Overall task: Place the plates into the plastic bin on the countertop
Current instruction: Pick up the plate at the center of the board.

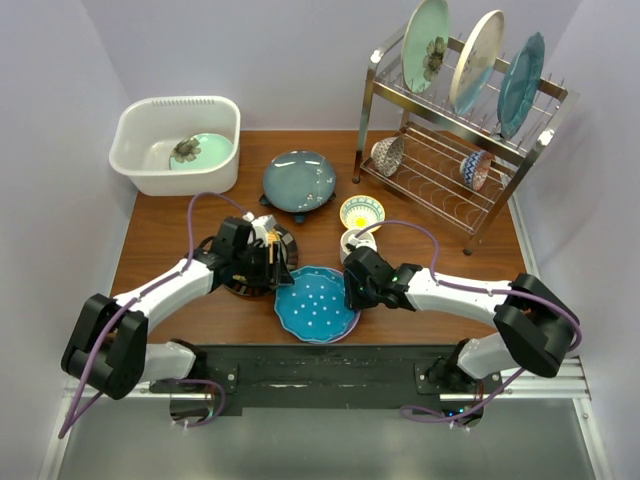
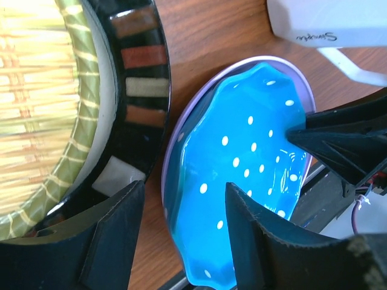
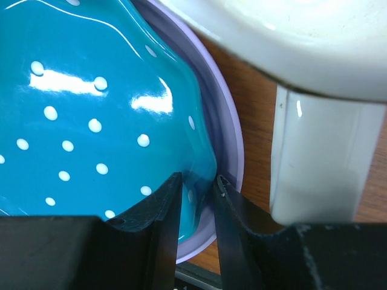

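Note:
The blue dotted plate (image 1: pixel 315 303) lies on a lilac plate (image 2: pixel 172 145) at the near middle of the countertop (image 1: pixel 170 235). My right gripper (image 3: pixel 198 181) is shut on the blue plate's right rim (image 3: pixel 78 90), one finger on its top and one between it and the lilac plate (image 3: pixel 227 121). My left gripper (image 2: pixel 184 187) is open and empty, straddling the gap between the black-rimmed plate with a yellow woven centre (image 2: pixel 142 78) and the blue plate (image 2: pixel 254 121). The white plastic bin (image 1: pixel 140 125) at the far left holds a pale green floral plate (image 1: pixel 200 152). A dark teal plate (image 1: pixel 298 180) lies mid-table.
A steel wire rack (image 1: pixel 450 190) at the far right holds three upright plates (image 1: pixel 476 60) and two small bowls (image 1: pixel 388 155). A small patterned bowl (image 1: pixel 361 211) and a white mug (image 3: pixel 314 157) stand close to the right gripper.

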`<action>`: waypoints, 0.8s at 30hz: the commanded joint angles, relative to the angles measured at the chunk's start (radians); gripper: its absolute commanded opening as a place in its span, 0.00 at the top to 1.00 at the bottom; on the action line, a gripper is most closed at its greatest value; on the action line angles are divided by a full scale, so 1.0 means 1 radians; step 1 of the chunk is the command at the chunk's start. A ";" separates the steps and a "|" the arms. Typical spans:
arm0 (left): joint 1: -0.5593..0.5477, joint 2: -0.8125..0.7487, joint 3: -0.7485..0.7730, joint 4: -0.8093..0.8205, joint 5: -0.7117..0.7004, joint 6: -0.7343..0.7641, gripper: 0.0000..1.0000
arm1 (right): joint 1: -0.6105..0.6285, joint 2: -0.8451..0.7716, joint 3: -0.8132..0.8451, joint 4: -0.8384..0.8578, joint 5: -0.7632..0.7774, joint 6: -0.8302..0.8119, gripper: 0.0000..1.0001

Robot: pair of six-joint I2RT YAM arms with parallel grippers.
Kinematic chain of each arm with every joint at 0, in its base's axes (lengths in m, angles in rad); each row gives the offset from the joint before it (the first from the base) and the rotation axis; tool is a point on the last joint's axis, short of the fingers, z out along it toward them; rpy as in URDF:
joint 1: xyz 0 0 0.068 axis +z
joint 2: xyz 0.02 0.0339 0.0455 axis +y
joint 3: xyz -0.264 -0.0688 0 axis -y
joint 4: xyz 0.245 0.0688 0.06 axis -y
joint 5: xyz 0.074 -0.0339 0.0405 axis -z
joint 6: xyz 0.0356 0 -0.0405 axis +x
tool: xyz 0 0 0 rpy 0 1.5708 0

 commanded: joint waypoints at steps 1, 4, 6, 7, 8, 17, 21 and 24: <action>-0.004 -0.001 0.053 -0.080 0.003 0.029 0.41 | 0.004 0.017 0.009 0.045 -0.057 0.001 0.69; -0.004 -0.001 0.053 -0.104 0.021 0.032 0.43 | 0.005 0.018 0.007 0.056 -0.063 0.003 0.69; -0.004 -0.001 0.047 -0.116 0.027 0.029 0.44 | 0.005 0.020 0.005 0.067 -0.075 0.003 0.69; -0.004 -0.004 0.045 -0.120 0.026 0.027 0.45 | 0.005 0.020 0.005 0.071 -0.078 0.000 0.69; -0.003 -0.007 0.039 -0.126 0.027 0.027 0.46 | 0.005 0.020 0.004 0.076 -0.081 0.001 0.69; -0.003 -0.057 0.016 -0.215 0.018 0.040 0.56 | 0.004 0.024 -0.002 0.096 -0.098 0.003 0.69; -0.003 -0.053 0.012 -0.189 0.070 0.026 0.60 | 0.005 0.030 -0.001 0.101 -0.106 0.003 0.69; -0.003 -0.033 -0.001 -0.169 0.116 0.023 0.63 | 0.004 0.029 -0.001 0.104 -0.107 0.003 0.69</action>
